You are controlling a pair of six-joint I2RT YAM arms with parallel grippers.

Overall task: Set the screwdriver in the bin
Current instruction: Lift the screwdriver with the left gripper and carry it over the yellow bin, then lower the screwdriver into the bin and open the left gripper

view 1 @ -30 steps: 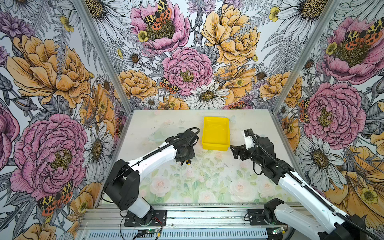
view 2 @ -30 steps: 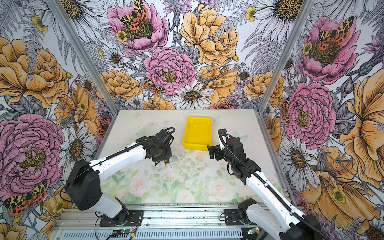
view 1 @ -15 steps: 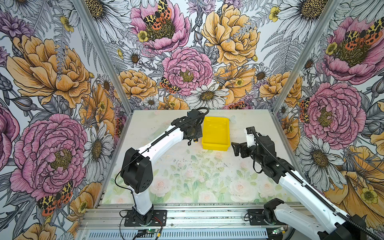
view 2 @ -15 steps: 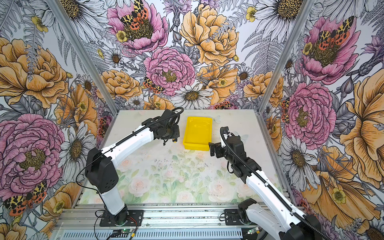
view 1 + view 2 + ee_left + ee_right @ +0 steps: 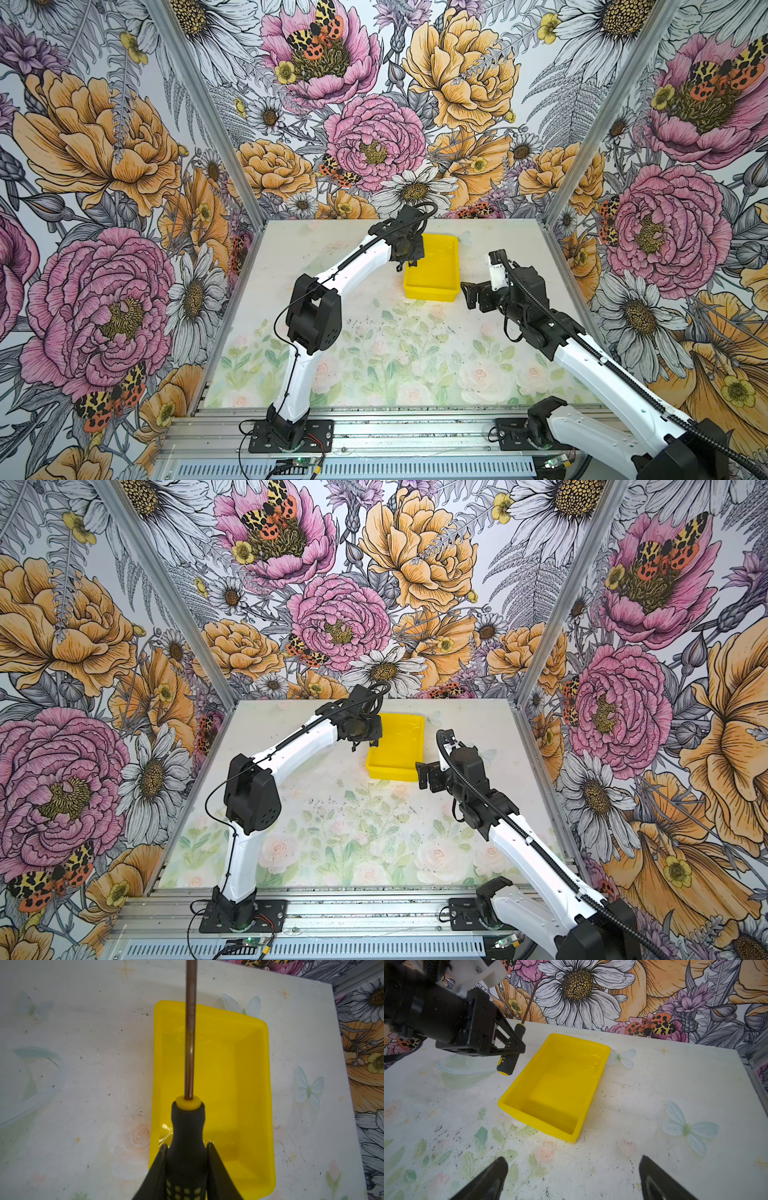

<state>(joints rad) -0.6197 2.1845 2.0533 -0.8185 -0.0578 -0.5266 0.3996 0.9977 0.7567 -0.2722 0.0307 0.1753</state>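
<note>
The left gripper (image 5: 510, 1047) was clamped tight on the black handle of the screwdriver (image 5: 511, 1051). It held the tool up in the air by the left edge of the bin (image 5: 558, 1088), probably so it could drop it in. In the right wrist view the screwdriver stood almost upright. Its yellow end cap pointed down and its thin shaft pointed up, leaning a little. In the left wrist view the shaft (image 5: 190, 1043) lined up with the long side of the bin (image 5: 245, 1084). Nothing lay in the bin. Over to the right, the right gripper (image 5: 571, 1176) waited near the bin with its jaws wide apart, holding nothing.
</note>
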